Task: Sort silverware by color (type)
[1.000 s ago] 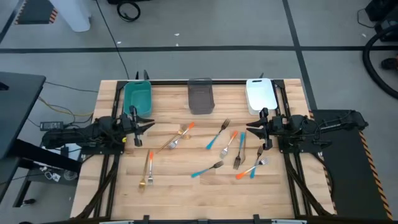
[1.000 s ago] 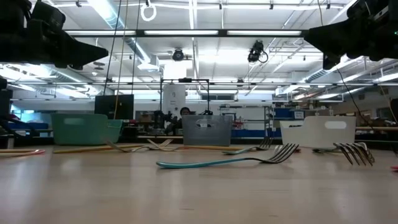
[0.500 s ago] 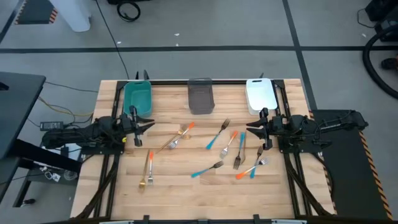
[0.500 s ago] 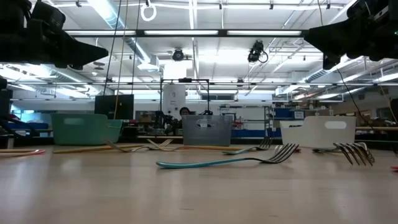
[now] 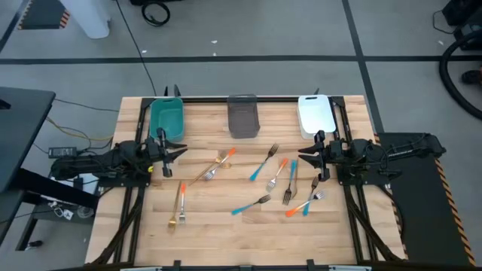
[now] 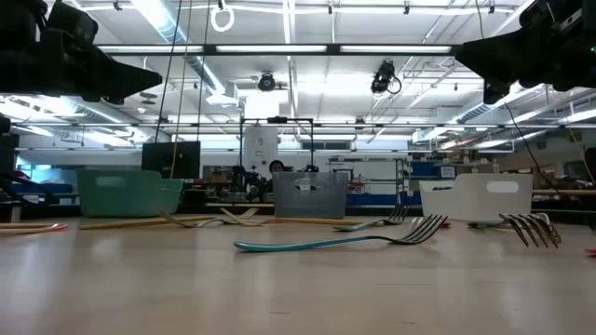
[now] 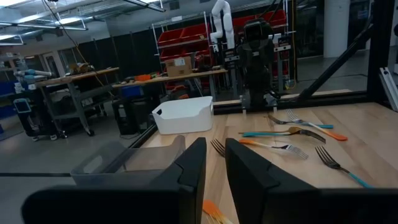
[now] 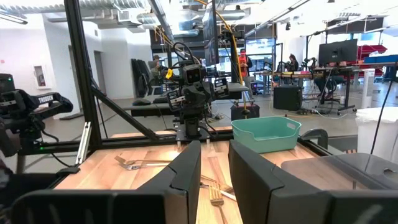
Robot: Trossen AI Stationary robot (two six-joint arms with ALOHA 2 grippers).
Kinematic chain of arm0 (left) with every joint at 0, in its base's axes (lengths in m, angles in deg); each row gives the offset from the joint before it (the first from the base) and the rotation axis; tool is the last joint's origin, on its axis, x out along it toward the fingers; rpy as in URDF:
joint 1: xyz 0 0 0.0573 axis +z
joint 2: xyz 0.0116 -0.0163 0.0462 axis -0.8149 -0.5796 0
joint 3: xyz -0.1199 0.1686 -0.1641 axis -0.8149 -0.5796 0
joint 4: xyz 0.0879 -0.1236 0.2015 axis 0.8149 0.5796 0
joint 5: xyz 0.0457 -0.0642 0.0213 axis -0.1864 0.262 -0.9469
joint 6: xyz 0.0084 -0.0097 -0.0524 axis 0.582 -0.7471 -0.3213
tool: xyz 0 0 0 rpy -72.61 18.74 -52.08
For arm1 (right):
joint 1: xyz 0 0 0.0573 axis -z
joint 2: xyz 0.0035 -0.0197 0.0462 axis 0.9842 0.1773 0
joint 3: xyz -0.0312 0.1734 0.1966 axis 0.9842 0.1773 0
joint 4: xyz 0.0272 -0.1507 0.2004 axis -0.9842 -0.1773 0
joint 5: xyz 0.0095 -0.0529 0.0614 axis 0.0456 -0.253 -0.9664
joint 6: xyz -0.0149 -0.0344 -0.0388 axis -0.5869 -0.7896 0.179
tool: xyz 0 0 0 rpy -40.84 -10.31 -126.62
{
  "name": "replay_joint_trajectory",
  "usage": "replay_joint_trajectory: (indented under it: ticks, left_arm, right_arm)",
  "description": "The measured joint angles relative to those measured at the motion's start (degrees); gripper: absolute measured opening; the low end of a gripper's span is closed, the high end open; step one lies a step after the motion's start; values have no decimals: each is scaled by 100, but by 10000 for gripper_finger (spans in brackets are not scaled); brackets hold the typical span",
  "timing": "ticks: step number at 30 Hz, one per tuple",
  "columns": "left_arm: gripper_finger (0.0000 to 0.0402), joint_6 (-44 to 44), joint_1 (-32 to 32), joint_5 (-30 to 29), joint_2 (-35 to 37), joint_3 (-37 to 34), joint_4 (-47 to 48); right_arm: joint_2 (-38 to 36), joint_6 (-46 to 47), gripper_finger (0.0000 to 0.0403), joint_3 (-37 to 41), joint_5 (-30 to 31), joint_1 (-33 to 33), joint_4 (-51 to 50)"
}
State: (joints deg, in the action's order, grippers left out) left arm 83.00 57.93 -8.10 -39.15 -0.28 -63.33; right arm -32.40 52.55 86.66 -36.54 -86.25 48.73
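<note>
The silverware is several slim forks with orange, blue or golden-tan handles, lying flat and scattered on the wooden table. A tan one [image 5: 180,205] lies toward the left and a crossed pair [image 5: 215,167] nearer the middle. Blue ones [image 5: 263,162] [image 5: 251,205] lie in the middle, and a mixed cluster [image 5: 296,192] lies to the right. My left gripper [image 5: 183,150] [image 7: 215,146] hovers level at the table's left. My right gripper [image 5: 300,156] [image 8: 214,149] hovers level at the right. Each stands narrowly open with nothing between its fingers.
Three bins stand along the far edge: teal [image 5: 166,117] at the left, grey [image 5: 242,115] in the middle, white [image 5: 315,114] at the right. Black frame rails run along the table's sides. The near part of the tabletop is bare wood.
</note>
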Motion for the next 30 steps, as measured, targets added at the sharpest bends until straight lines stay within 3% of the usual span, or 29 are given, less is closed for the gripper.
replay_joint_trajectory:
  ticks: [12, 17, 25, 30]
  left_arm:
    - [68, -50, 0, -1, 0, 0, -13]
    - [68, -553, 0, -2, 0, -1, -145]
    - [68, -628, 0, 0, 0, 0, -149]
    - [68, -1297, 0, 0, 2, -2, -483]
  right_arm:
    - [-1, -2, 90, -2, -2, 0, 0]
    - [1, 0, 90, 0, -2, 2, 0]
    - [1, -1, 90, -2, -2, 0, 53]
    - [-1, -1, 90, -2, 26, 2, 524]
